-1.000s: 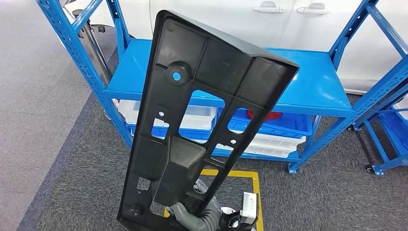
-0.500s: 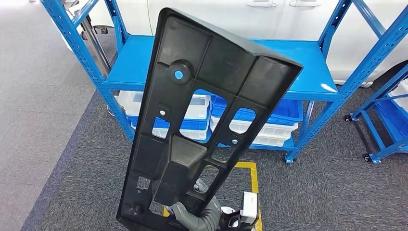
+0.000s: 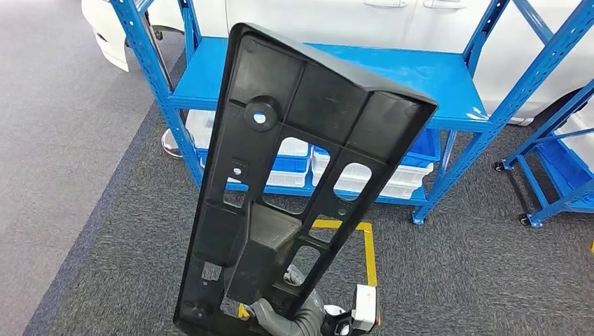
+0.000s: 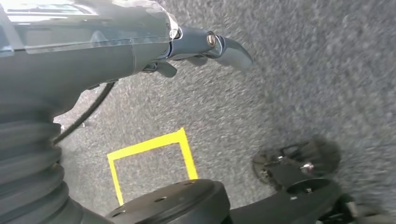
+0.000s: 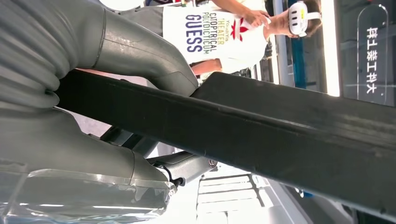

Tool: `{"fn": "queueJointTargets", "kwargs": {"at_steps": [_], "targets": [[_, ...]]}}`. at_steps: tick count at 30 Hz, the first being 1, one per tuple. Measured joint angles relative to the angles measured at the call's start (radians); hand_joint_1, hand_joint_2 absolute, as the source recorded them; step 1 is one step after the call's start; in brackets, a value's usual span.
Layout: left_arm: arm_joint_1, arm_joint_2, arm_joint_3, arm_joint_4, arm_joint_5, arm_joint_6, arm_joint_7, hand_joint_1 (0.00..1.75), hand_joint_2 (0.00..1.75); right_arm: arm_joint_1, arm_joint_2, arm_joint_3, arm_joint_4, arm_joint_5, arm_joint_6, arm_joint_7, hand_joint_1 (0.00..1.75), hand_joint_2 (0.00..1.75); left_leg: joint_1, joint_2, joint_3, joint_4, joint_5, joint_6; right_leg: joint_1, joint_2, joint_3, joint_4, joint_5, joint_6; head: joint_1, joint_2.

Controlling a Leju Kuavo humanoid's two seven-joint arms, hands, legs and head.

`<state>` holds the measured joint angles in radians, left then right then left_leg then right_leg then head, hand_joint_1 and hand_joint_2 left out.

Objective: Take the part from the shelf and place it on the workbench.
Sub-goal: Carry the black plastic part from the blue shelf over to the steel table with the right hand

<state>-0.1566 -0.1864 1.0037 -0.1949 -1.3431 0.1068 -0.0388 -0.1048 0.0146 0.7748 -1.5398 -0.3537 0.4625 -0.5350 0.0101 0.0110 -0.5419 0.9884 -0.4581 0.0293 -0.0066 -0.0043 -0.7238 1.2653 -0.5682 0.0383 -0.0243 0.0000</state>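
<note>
A long black plastic part (image 3: 301, 140) with several cut-outs and ribs stands upright, close in front of me in the head view. It hides much of the blue shelf (image 3: 448, 77) behind it. My right hand (image 3: 280, 318) grips the part at its lower end. In the right wrist view the thumb and fingers of my right hand (image 5: 135, 51) clamp the part's dark edge (image 5: 280, 135) from both sides. My left hand (image 4: 140, 42) hangs over the grey carpet, its fingers stretched out and holding nothing.
White and blue bins (image 3: 392, 185) sit on the shelf's lower level, and a white car (image 3: 315, 21) stands behind. A second blue rack (image 3: 560, 161) is at the right. A yellow tape square (image 3: 368, 245) marks the carpet. A person in a white T-shirt (image 5: 210, 32) stands nearby.
The whole picture has shifted, so the camera moved: the shelf now sits farther right and slightly farther off. The part stays held the same way in my right hand.
</note>
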Motion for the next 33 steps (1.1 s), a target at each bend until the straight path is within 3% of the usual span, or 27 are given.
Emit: {"fn": "queueJointTargets", "kwargs": {"at_steps": [1, 2, 4, 6, 8, 10, 11, 12, 14, 15, 16, 17, 18, 20, 22, 24, 26, 27, 29, 30, 31, 32, 33], "targets": [[0.0, 0.0, 0.0, 0.0, 0.0, 0.0, -0.001, 0.0, 1.75, 0.002, 0.0, -0.002, 0.0, 0.0, 0.0, 0.0, 1.75, 1.75, 0.0, 0.0, -0.016, 0.001, 0.011, -0.001, 0.0, 0.0, 0.002, 0.036, 0.001, 0.001, 0.0, 0.0], [0.0, 0.0, 0.0, 0.0, 0.0, 0.0, -0.002, 0.0, 1.75, 0.004, 0.0, -0.003, 0.0, 0.001, 0.001, -0.001, 1.75, 1.75, -0.001, 0.0, -0.03, 0.001, 0.021, -0.003, 0.0, 0.0, 0.021, 0.038, 0.025, 0.0, 0.0, 0.0], [-0.002, -0.001, 0.0, 0.0, 0.001, 0.001, -0.005, 0.0, 1.75, 0.006, 0.0, -0.005, 0.0, 0.002, 0.004, -0.001, 1.75, 1.75, -0.002, 0.0, -0.052, 0.002, 0.038, -0.007, 0.002, 0.0, 0.112, -0.065, 0.078, -0.01, 0.0, 0.0], [-0.003, -0.003, 0.0, 0.0, 0.001, 0.002, -0.008, 0.0, 1.75, 0.006, 0.0, -0.008, -0.001, 0.003, 0.01, -0.001, 1.75, 1.75, -0.005, 0.0, -0.063, 0.004, 0.053, -0.015, 0.007, 0.0, 0.218, -0.217, 0.072, -0.025, 0.0, 0.0], [-0.003, -0.004, 0.0, 0.0, 0.001, 0.004, -0.01, 0.0, 1.75, 0.006, 0.0, -0.01, -0.003, 0.004, 0.014, 0.0, 1.75, 1.75, -0.004, 0.001, -0.066, 0.002, 0.065, -0.027, 0.014, 0.0, 0.258, -0.29, 0.05, -0.038, 0.0, 0.0], [-0.002, -0.005, 0.0, 0.0, 0.001, 0.006, -0.011, 0.0, 1.75, 0.007, 0.001, -0.011, -0.003, 0.005, 0.018, 0.003, 1.75, 1.75, -0.003, 0.001, -0.07, 0.005, 0.067, -0.038, 0.011, 0.001, 0.255, -0.301, 0.061, -0.051, 0.0, 0.0], [-0.002, -0.005, 0.0, 0.0, 0.001, 0.006, -0.011, 0.0, 1.75, 0.007, 0.001, -0.011, -0.004, 0.005, 0.021, 0.005, 1.75, 1.75, -0.002, 0.0, -0.078, 0.023, 0.05, -0.043, 0.009, 0.002, 0.251, -0.304, 0.069, -0.059, 0.0, 0.0], [-0.002, -0.005, 0.0, 0.0, 0.002, 0.006, -0.012, 0.0, 1.75, 0.007, 0.001, -0.011, -0.004, 0.005, 0.025, 0.007, 1.75, 1.75, -0.002, -0.001, -0.093, 0.061, 0.02, -0.048, 0.006, 0.003, 0.246, -0.307, 0.077, -0.066, 0.0, 0.0], [-0.004, -0.005, 0.0, 0.0, 0.002, 0.007, -0.015, 0.0, 1.75, 0.009, 0.001, -0.012, -0.003, 0.003, 0.031, 0.011, 1.75, 1.75, 0.0, -0.002, -0.136, 0.189, -0.062, -0.055, 0.008, 0.007, 0.231, -0.303, 0.087, -0.073, 0.0, 0.0], [-0.005, -0.005, 0.0, 0.0, 0.002, 0.007, -0.015, 0.0, 1.75, 0.011, 0.001, -0.012, -0.003, 0.002, 0.032, 0.013, 1.75, 1.75, 0.001, -0.002, -0.151, 0.25, -0.088, -0.058, 0.009, 0.01, 0.224, -0.3, 0.09, -0.073, 0.0, 0.0], [-0.005, -0.005, 0.0, 0.0, 0.002, 0.007, -0.016, 0.0, 1.75, 0.013, 0.001, -0.012, -0.003, 0.002, 0.032, 0.016, 1.75, 1.75, 0.001, -0.002, -0.154, 0.283, -0.097, -0.06, 0.009, 0.016, 0.217, -0.295, 0.092, -0.073, 0.0, 0.0], [-0.005, -0.005, 0.0, 0.0, 0.002, 0.008, -0.016, 0.0, 1.75, 0.014, 0.001, -0.012, -0.003, 0.001, 0.032, 0.018, 1.75, 1.75, 0.002, -0.003, -0.138, 0.277, -0.086, -0.06, 0.009, 0.023, 0.211, -0.29, 0.094, -0.071, 0.0, 0.0], [-0.004, -0.005, 0.0, 0.0, 0.002, 0.008, -0.016, 0.0, 1.75, 0.015, 0.001, -0.012, -0.003, 0.0, 0.033, 0.019, 1.75, 1.75, 0.003, -0.005, -0.105, 0.233, -0.061, -0.059, 0.009, 0.032, 0.206, -0.284, 0.095, -0.07, 0.0, 0.0], [0.002, -0.005, 0.0, 0.0, 0.002, 0.01, -0.015, 0.0, 1.75, 0.016, 0.001, -0.013, -0.003, -0.001, 0.034, 0.019, 1.75, 1.75, 0.005, -0.034, -0.025, 0.102, -0.018, -0.054, 0.008, 0.052, 0.196, -0.273, 0.094, -0.065, 0.0, 0.0], [0.008, -0.005, 0.0, 0.0, 0.002, 0.012, -0.015, 0.0, 1.75, 0.016, 0.001, -0.014, -0.003, -0.002, 0.037, 0.02, 1.75, 1.75, 0.006, -0.062, 0.015, 0.029, -0.013, -0.047, 0.008, 0.071, 0.183, -0.264, 0.098, -0.054, 0.0, 0.0], [0.008, -0.005, 0.0, 0.0, 0.003, 0.012, -0.015, 0.0, 1.75, 0.017, 0.001, -0.016, -0.003, -0.003, 0.041, 0.02, 1.75, 1.75, 0.008, -0.057, 0.016, 0.015, -0.017, -0.039, 0.009, 0.088, 0.172, -0.262, 0.105, -0.041, 0.0, 0.0], [0.007, -0.007, 0.0, 0.0, 0.003, 0.013, -0.016, 0.0, 1.75, 0.018, 0.001, -0.018, -0.003, -0.003, 0.045, 0.021, 1.75, 1.75, 0.011, -0.037, 0.014, 0.007, -0.014, -0.026, 0.01, 0.074, 0.156, -0.241, 0.092, -0.029, 0.0, 0.0], [0.007, -0.008, 0.0, 0.0, 0.003, 0.014, -0.016, 0.0, 1.75, 0.018, 0.001, -0.019, -0.003, -0.003, 0.047, 0.021, 1.75, 1.75, 0.013, -0.026, 0.013, 0.003, -0.011, -0.02, 0.01, 0.057, 0.138, -0.206, 0.071, -0.022, 0.0, 0.0], [0.01, -0.009, 0.0, 0.0, 0.003, 0.015, -0.016, 0.0, 1.75, 0.019, 0.0, -0.02, -0.003, -0.004, 0.048, 0.021, 1.75, 1.75, 0.011, -0.002, 0.011, 0.002, -0.009, -0.012, 0.006, 0.022, 0.074, -0.077, 0.009, -0.011, 0.0, 0.0], [0.012, -0.008, 0.0, 0.0, 0.003, 0.015, -0.016, 0.0, 1.75, 0.02, 0.0, -0.02, -0.003, -0.004, 0.048, 0.021, 1.75, 1.75, 0.01, 0.009, 0.01, 0.002, -0.01, -0.012, 0.002, 0.017, 0.041, -0.012, -0.013, -0.007, 0.0, 0.0], [0.012, -0.008, 0.0, 0.0, 0.003, 0.015, -0.016, 0.0, 1.75, 0.021, 0.0, -0.021, -0.003, -0.004, 0.048, 0.021, 1.75, 1.75, 0.01, 0.021, 0.01, 0.003, -0.01, -0.012, -0.001, 0.014, 0.021, 0.027, -0.018, -0.004, 0.0, 0.0], [0.012, -0.008, 0.0, 0.0, 0.003, 0.015, -0.016, 0.0, 1.75, 0.022, 0.0, -0.021, -0.002, -0.004, 0.049, 0.021, 1.75, 1.75, 0.01, 0.031, 0.011, 0.003, -0.011, -0.012, -0.004, 0.012, 0.019, 0.027, -0.004, -0.002, 0.0, 0.0], [0.012, -0.008, 0.0, 0.0, 0.003, 0.015, -0.016, 0.0, 1.75, 0.022, 0.0, -0.022, -0.002, -0.004, 0.049, 0.021, 1.75, 1.75, 0.01, 0.041, 0.013, 0.004, -0.012, -0.013, -0.006, 0.005, 0.039, -0.016, 0.028, -0.002, 0.0, 0.0]]}}
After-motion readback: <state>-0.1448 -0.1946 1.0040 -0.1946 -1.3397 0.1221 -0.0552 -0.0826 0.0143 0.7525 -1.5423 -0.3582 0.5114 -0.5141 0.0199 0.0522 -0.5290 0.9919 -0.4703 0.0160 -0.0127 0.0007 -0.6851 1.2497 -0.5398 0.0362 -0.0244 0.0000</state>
